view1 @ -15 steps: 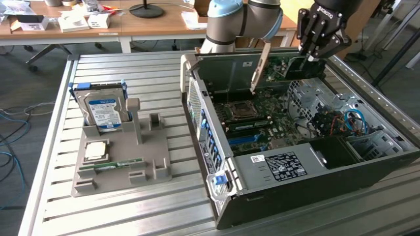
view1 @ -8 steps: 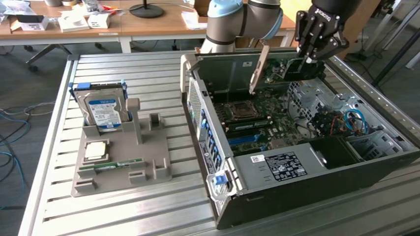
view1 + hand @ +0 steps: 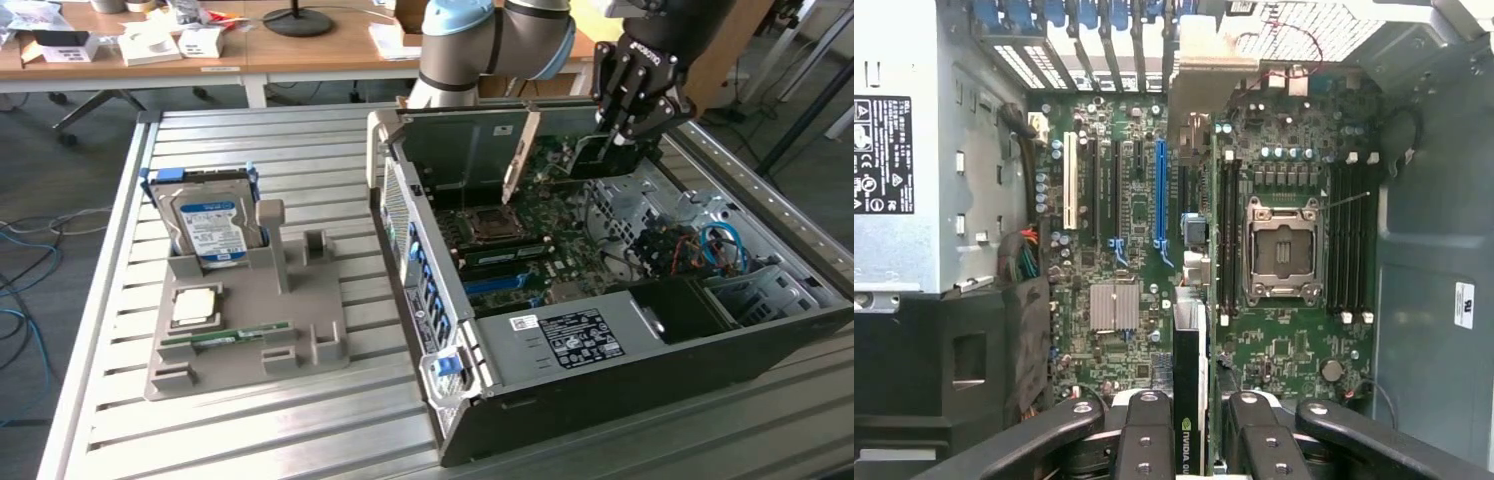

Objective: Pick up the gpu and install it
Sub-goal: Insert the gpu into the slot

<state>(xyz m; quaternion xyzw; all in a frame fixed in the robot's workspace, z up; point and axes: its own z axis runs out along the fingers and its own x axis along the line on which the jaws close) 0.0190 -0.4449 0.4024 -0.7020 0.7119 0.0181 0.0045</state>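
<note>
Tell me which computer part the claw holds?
The gpu, the dark card pinched in the gripper over the motherboard; hard drive and memory stick rest on the tray.

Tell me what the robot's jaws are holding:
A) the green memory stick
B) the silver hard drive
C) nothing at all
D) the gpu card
D: the gpu sits edge-on, pinched in the jaws of the gripper, above the motherboard; the hard drive stands in the grey holder.

Exterior looks down over table (image 3: 267, 420); wrist close above shared motherboard (image 3: 1284, 345)
</note>
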